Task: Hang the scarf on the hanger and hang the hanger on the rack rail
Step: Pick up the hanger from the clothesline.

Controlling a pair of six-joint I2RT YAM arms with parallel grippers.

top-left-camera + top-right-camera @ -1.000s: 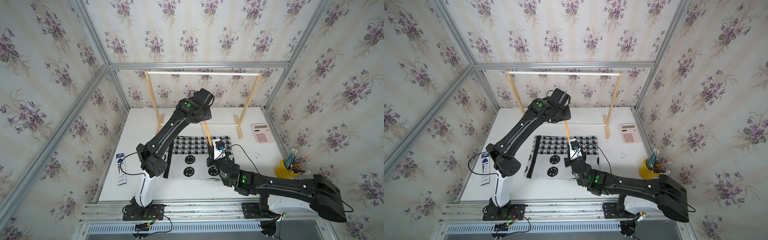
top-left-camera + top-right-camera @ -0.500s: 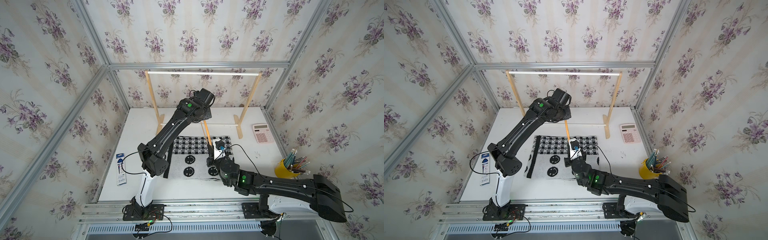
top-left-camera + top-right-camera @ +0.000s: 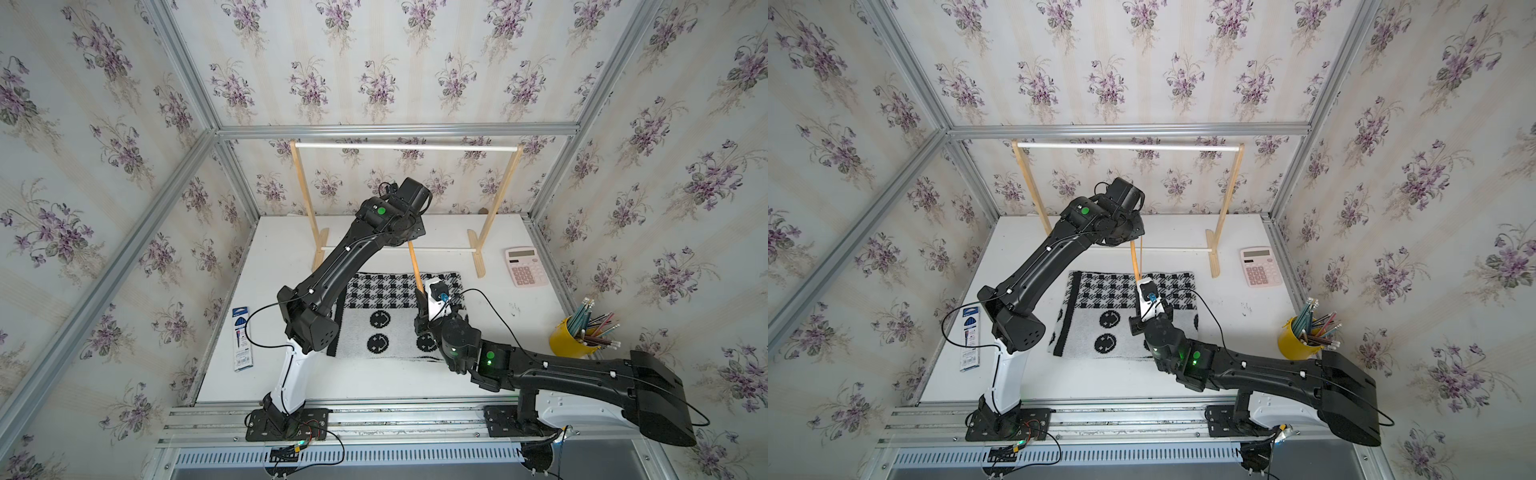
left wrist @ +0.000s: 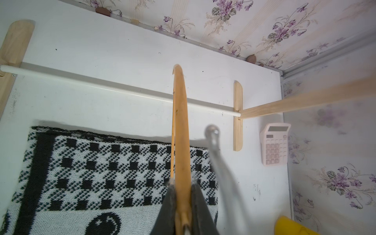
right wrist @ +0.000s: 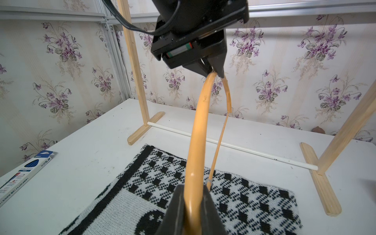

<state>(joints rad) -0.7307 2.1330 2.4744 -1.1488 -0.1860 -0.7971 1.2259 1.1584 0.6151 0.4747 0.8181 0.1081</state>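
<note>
So here's what you've got: both arms are on the hanger (image 5: 198, 130) at once. Your left gripper (image 4: 183, 205) has its two dark fingers (image 4: 168, 205) pinched together on the curved wooden arm of the hanger, right next to the blurry silver hook (image 4: 212, 138) in the left wrist view. From the right wrist view you can see that same left gripper (image 5: 212, 71) up high, clamped on the middle of the wood, at the bend.

Your right gripper (image 5: 192, 205) is squeezed tight on the lower end of the hanger, with the wood running up out from between its fingers (image 5: 177, 205). So the hanger stands steeply tilted in the air between the two grippers, above the table, with its thin crossbar (image 5: 218, 142) running alongside the curved part. In both top views only a short stretch of the hanger (image 3: 414, 266) (image 3: 1134, 259) shows between the arms.

The scarf (image 3: 386, 311) lies spread flat on the white table (image 3: 374, 382), directly under the hanger and not touched by either gripper as far as you can see. The houndstooth half points toward the wooden rack (image 3: 305, 195) at the back, the smiley half sits nearer the arm bases, and the black stripe runs along the left arm's side.

Off to the side there's a pink calculator (image 3: 525, 266), a yellow cup of pencils (image 3: 575, 338) and a blue pen box (image 3: 242, 338), all well apart from the scarf.
</note>
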